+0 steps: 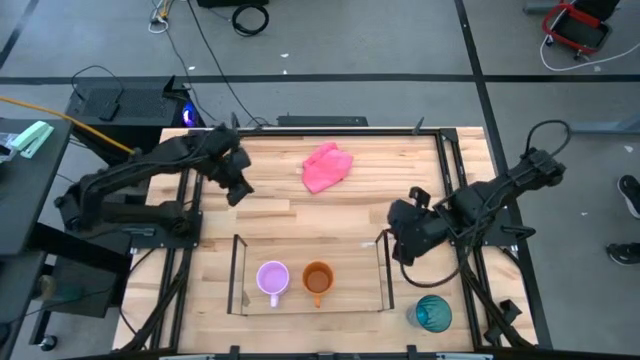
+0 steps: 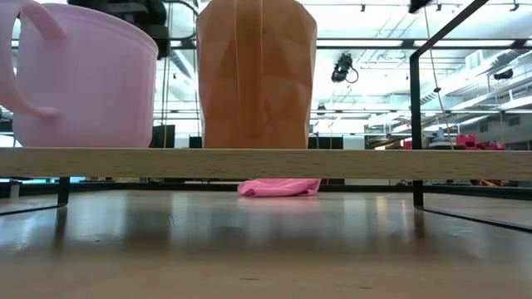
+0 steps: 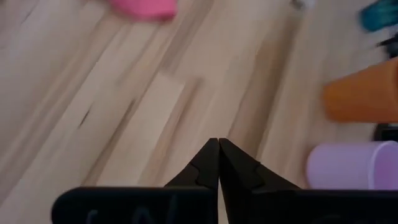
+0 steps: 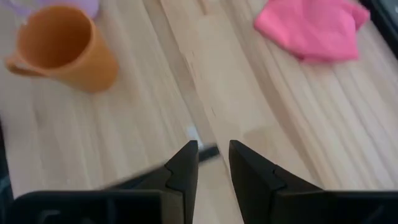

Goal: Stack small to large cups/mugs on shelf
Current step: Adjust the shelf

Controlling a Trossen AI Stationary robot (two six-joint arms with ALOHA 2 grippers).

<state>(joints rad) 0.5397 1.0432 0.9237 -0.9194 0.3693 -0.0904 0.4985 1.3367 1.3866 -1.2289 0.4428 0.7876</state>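
Grey workshop floor with cables surrounded the light wood table (image 1: 300,215); a pink cloth (image 1: 327,167) lay bunched toward its far middle, apart from everything else.

The shelf (image 1: 238,275), a low tray with clear walls on thin dark posts, sat at the near middle. Inside it the lilac mug (image 1: 273,279) stood on the left and the orange mug (image 1: 317,279) just beside it on the right, both upright, close but seemingly not touching. The right-hand third of the tray floor was bare, likely the slot kept for the largest vessel. The teal cup (image 1: 433,313) stood upright outside the shelf, on the table at the near right corner, just beyond the tray's right wall. Judged from this layout, two of three were placed in size order and the teal cup remained.

The left arm was stretched across the far left of the table, its left gripper (image 3: 218,163) hanging over bare wood with the fingertips pressed together, holding nothing. It was moving.

The right arm was bent in from the right edge, the right gripper (image 4: 212,163) poised above the table just off the shelf's far right corner, jaws parted with a narrow gap, empty. The teal cup sat nearer than that claw.
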